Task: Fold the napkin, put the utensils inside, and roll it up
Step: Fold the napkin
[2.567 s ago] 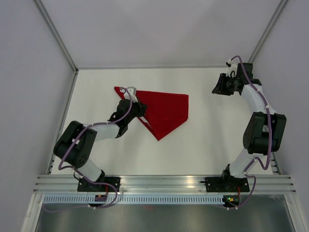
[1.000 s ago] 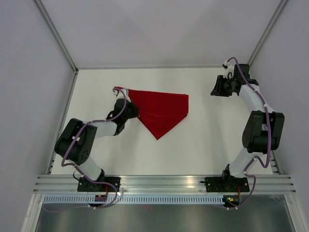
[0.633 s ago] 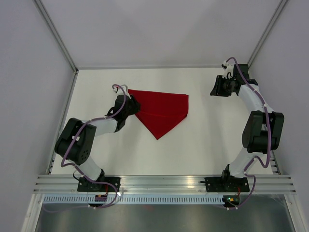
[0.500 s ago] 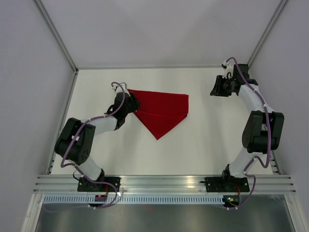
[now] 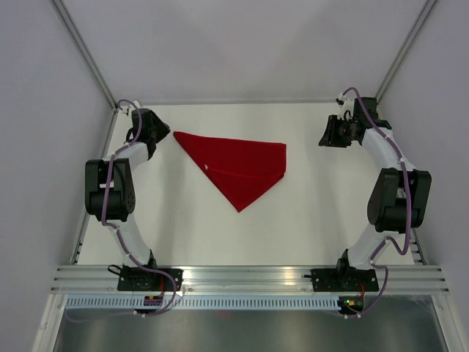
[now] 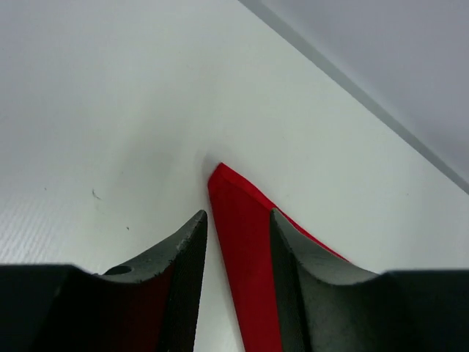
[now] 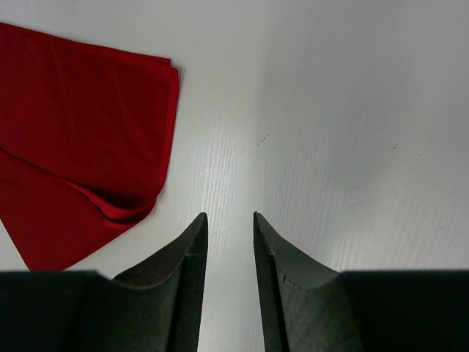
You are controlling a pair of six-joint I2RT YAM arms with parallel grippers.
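**A:** What is the biggest thing you see?

**B:** I see the white table (image 5: 293, 220). The red napkin (image 5: 242, 165) lies flat on it, left of the middle. It is folded into a pointy shape, and the point faces the near edge.

**A:** And your left gripper (image 6: 238, 216)?

**B:** It is by the far left corner, near the napkin's left tip. Its fingers are apart and hold nothing.

**A:** And the right gripper (image 7: 229, 216)?

**B:** It is far right, well apart from the napkin. Its fingers are apart too, over bare table.

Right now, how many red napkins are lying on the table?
1. The napkin lies folded flat on the far half of the table, slightly left of its middle. Nothing in view could hide another.
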